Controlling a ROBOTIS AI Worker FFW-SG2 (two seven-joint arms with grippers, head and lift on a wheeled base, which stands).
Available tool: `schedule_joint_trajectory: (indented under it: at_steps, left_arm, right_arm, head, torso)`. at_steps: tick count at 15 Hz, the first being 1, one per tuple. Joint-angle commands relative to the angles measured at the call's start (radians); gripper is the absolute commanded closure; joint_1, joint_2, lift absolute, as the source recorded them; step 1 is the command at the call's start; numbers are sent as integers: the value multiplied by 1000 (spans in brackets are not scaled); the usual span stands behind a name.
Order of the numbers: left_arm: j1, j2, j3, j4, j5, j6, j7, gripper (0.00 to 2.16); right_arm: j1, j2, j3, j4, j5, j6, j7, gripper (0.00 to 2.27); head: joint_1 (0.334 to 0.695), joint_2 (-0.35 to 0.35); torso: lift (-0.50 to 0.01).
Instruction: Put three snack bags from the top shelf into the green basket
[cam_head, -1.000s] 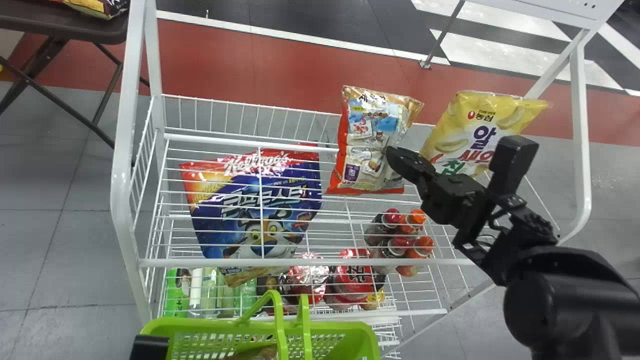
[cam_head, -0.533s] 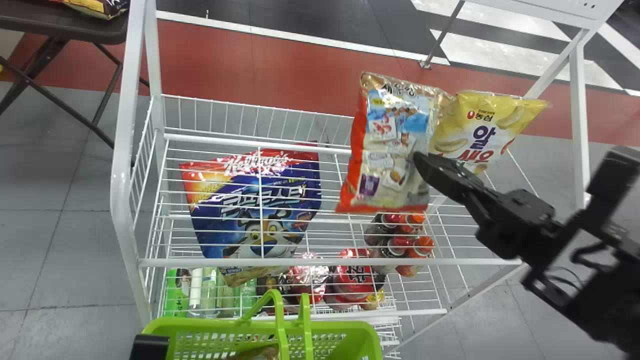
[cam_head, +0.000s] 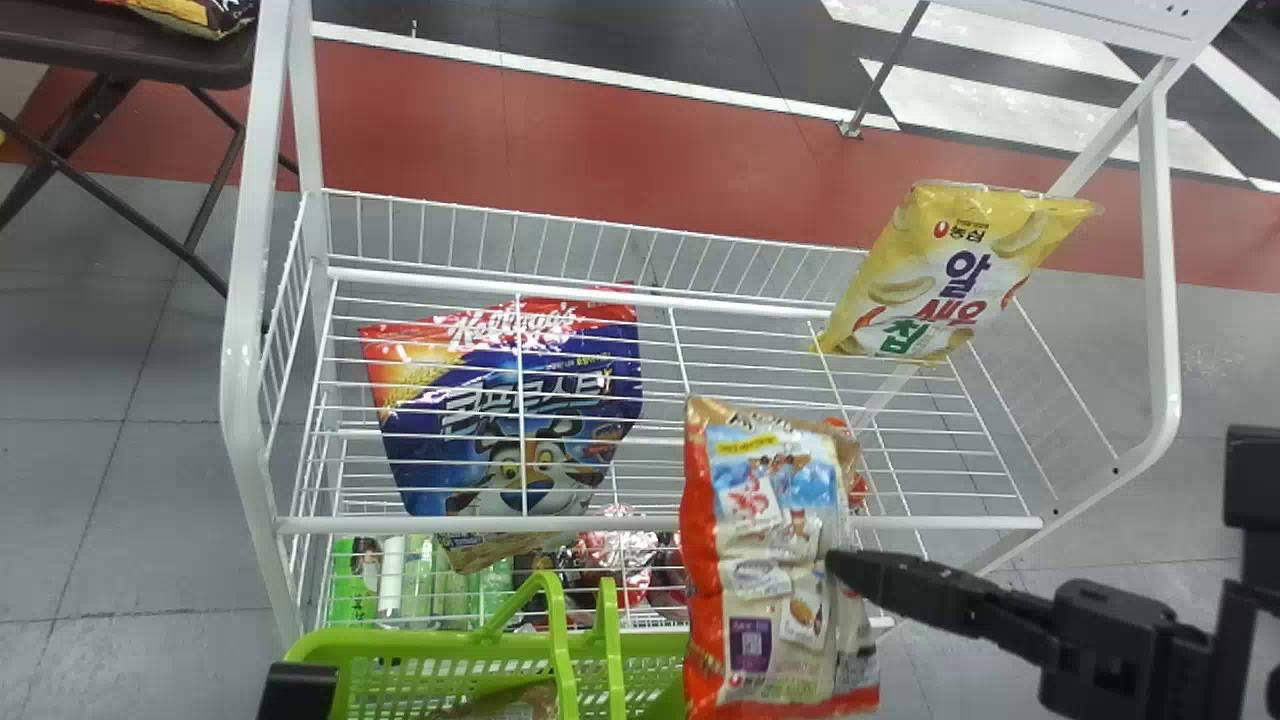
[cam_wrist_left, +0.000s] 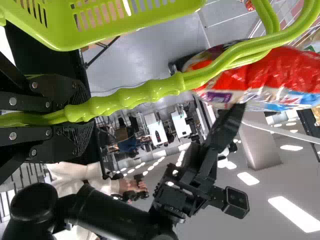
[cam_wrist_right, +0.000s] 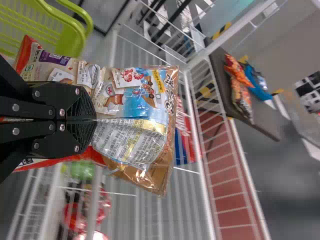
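In the head view my right gripper (cam_head: 838, 572) is shut on the red-and-gold snack bag (cam_head: 765, 520), which hangs upright in front of the shelf, beside the green basket (cam_head: 410, 645) and overlapping its right end. The right wrist view has the right gripper (cam_wrist_right: 94, 120) pinching the snack bag (cam_wrist_right: 132, 100) from its side. A black part of my left gripper (cam_head: 298, 690) shows at the basket's left end; in the left wrist view the left gripper (cam_wrist_left: 82, 117) is shut on the basket's handle (cam_wrist_left: 130, 97). A yellow snack bag (cam_head: 945, 275) leans on the top shelf's right side. Inside the basket lies a brownish bag (cam_head: 515, 703).
White posts and wire rails (cam_head: 660, 522) frame the shelf. Through its wires show a blue cereal bag (cam_head: 520, 420) and, lower down, bottles (cam_head: 440, 585) and red packs (cam_head: 620, 565). A dark table (cam_head: 130, 50) with a bag stands at the far left.
The right gripper has drawn the red-and-gold bag off the top shelf, first a little rightward, then toward the robot and down beside the basket. Basket and left gripper are practically still.
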Motion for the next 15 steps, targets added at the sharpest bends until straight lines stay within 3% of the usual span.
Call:
schedule_joint_trajectory:
  at_steps: [1,5,8,10,15]
  left_arm:
    - [0,-2,0,1,0,-2,3,2142]
    - [0,-4,2,2,0,-2,5,2142]
    - [0,-5,5,9,0,-5,5,2142]
    - [0,-5,5,7,0,-8,3,2142]
    - [-2,-5,6,4,0,-8,-7,2142]
  right_arm:
    - [66,8,22,-12,-1,9,20,2243]
    - [151,25,123,0,90,9,66,2243]
    - [186,22,295,62,214,9,62,2243]
    - [190,13,390,126,289,9,48,2243]
    - [154,-53,611,267,464,-73,-52,2243]
  head:
    - [695,-350]
    - [695,-350]
    - [695,-350]
    - [695,-350]
    - [695,-350]
  torso:
    - [-50]
    - [-50]
    - [-50]
    - [-50]
    - [-50]
